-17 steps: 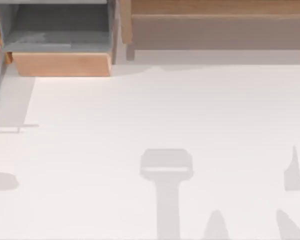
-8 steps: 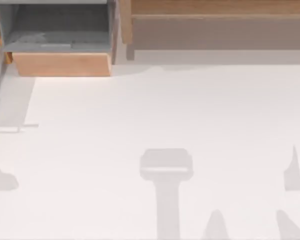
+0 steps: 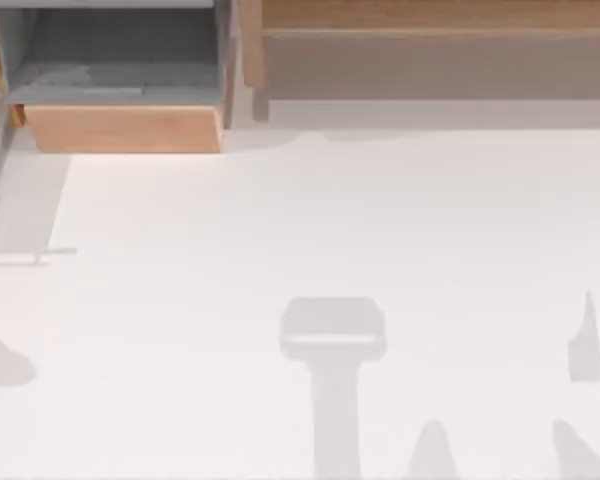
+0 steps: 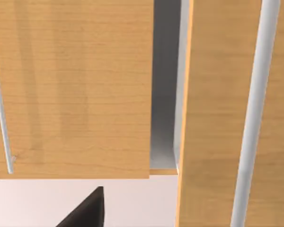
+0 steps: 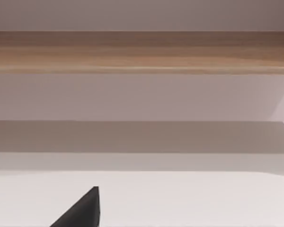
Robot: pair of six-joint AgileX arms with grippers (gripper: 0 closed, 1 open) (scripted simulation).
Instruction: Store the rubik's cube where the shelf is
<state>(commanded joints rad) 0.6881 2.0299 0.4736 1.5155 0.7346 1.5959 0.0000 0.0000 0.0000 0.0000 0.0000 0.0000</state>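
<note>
From above, the white table has only grey shadows on it. The shelf, a long wooden board with a shaded recess under it, runs along the far edge toward the right. A wooden box with a grey inside stands at the far left.

In the left wrist view, the camera faces wooden panels from close, with a grey gap between them and a dark finger tip at the edge.

In the right wrist view, the camera looks level at the shelf, and a dark finger tip is at the edge.
</note>
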